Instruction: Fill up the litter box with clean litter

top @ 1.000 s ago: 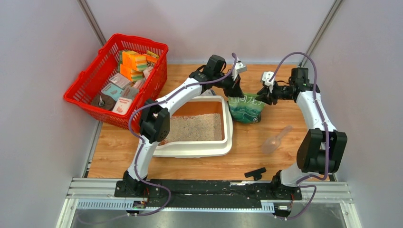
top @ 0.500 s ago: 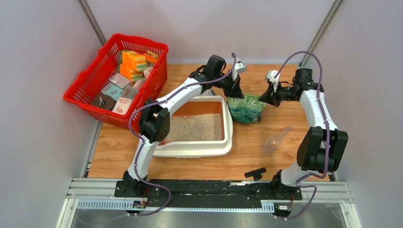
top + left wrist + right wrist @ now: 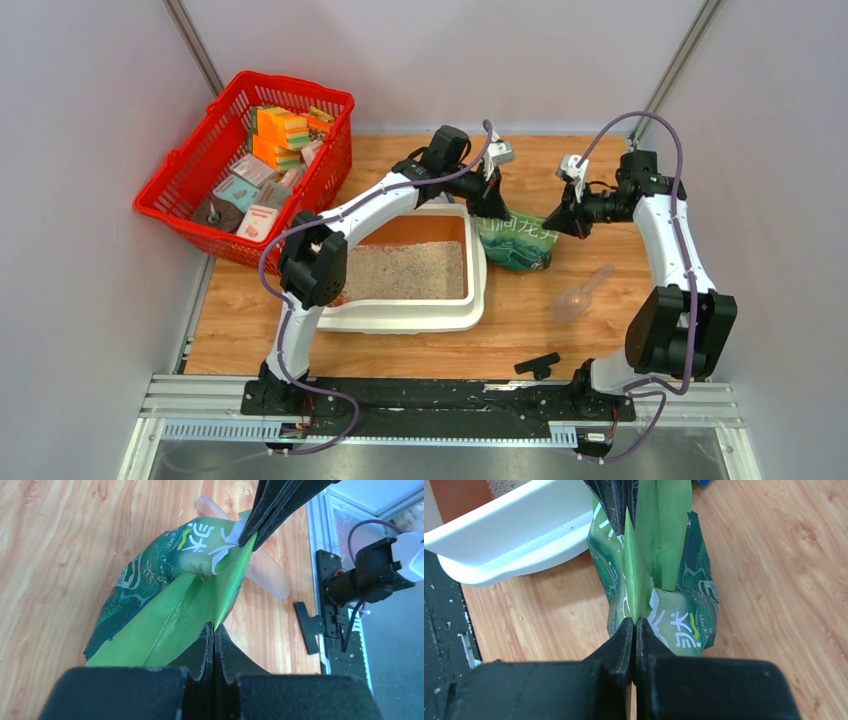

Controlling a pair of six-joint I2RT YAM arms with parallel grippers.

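Left arm (image 3: 370, 205): stretched past litter box (image 3: 400, 318); left gripper (image 3: 214, 630) clamped on bag (image 3: 165, 605) edge.
Right arm (image 3: 668, 245): bent inward; right gripper (image 3: 634, 624) clamped on other edge.

In the litter box (image 3: 400, 318) lies clean litter (image 3: 405, 270) — basket (image 3: 172, 208) behind-left, bag (image 3: 518, 245) just right, scoop (image 3: 583, 293) farther right.
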